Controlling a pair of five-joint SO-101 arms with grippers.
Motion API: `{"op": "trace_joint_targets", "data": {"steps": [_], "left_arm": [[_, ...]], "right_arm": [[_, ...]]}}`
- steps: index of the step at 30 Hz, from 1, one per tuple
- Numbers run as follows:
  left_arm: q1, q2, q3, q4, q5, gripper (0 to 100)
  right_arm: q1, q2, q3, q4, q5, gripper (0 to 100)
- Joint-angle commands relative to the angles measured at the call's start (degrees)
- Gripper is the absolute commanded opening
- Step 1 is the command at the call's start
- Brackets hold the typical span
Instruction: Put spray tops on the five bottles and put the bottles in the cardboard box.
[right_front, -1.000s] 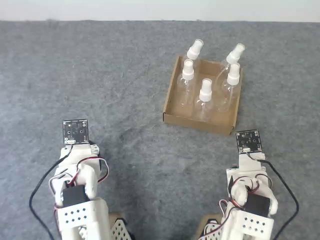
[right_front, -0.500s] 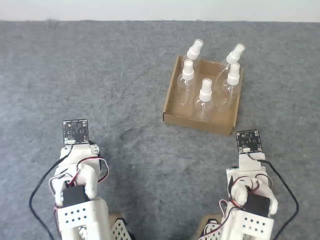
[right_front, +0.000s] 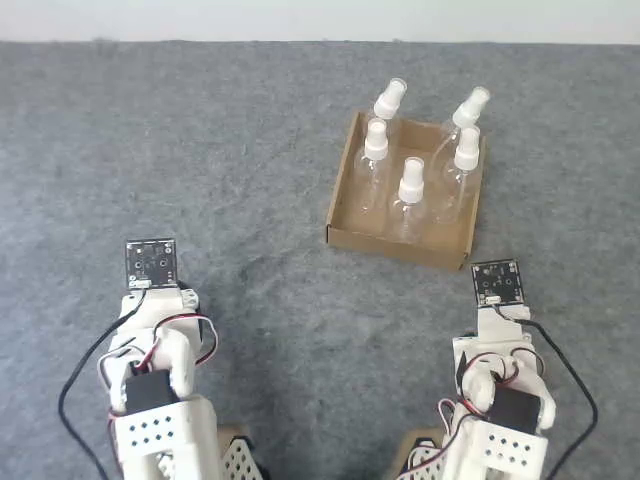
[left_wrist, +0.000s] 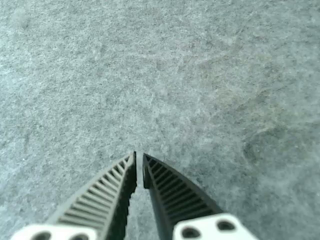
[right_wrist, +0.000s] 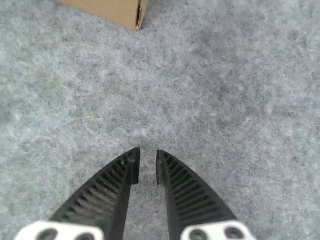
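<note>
The grey-felted desk carried the cardboard box towards its far right, just beyond the right arm. All five clear bottles stood inside the box, each wearing a white spray top. The left pincer was clenched on nothing over bare felt. The right pincer was likewise clenched and empty, near the box's corner.

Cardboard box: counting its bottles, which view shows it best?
The high view: the cardboard box shows whole, five capped bottles inside. The right wrist view catches one corner; the left wrist view faces grey mat.
</note>
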Motion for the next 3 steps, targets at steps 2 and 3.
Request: {"op": "trace_joint_targets", "data": {"steps": [2, 3], "left_arm": [[-0.09, -0.79, -0.48, 0.09, 0.00, 1], [-0.09, -0.79, -0.48, 0.09, 0.00, 1]], "right_arm": [[0.31, -1.36, 1.14, 0.84, 0.70, 2.0], [0.31, -1.36, 1.14, 0.84, 0.70, 2.0]]}}
